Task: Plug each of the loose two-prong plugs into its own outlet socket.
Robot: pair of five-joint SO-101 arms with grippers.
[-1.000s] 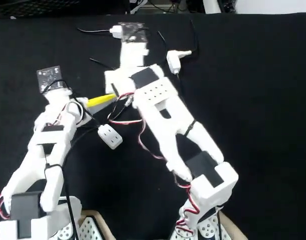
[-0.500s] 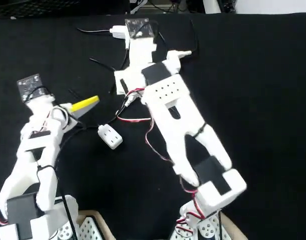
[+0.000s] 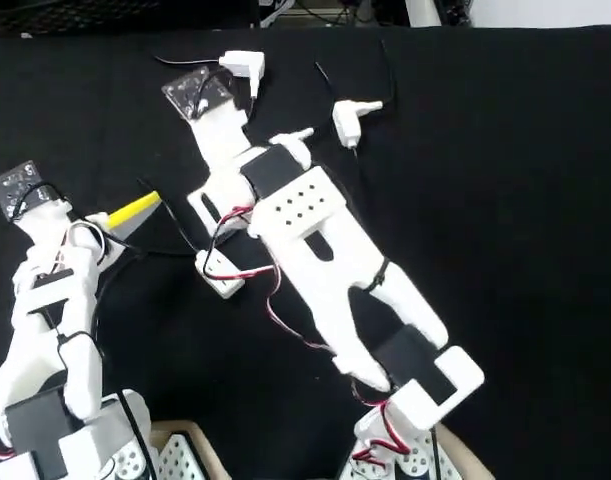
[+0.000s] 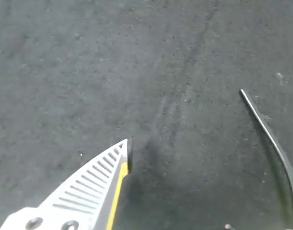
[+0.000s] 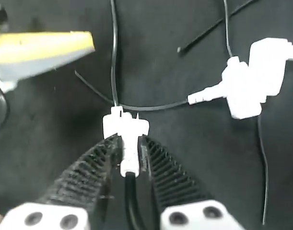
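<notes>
Black cloth covers the table [image 3: 525,250]; the right gripper [image 5: 129,143] is clamped on a two-prong plug [image 5: 125,125] left of centre, and the left gripper [image 4: 123,154], fingers wide open and empty, rests at the left. Advise squaring prongs to the outlet socket [image 3: 220,272] before pressing; open room lies right, cords [image 5: 112,48] crowd the far side.

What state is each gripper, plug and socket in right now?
Left gripper: jaws wide open, empty.
Right gripper: jaws shut on white plug.
Outlet socket: no plug seen in it.
Far plug: lying loose, unplugged.
Nearer plug: lying loose, unplugged.
</notes>
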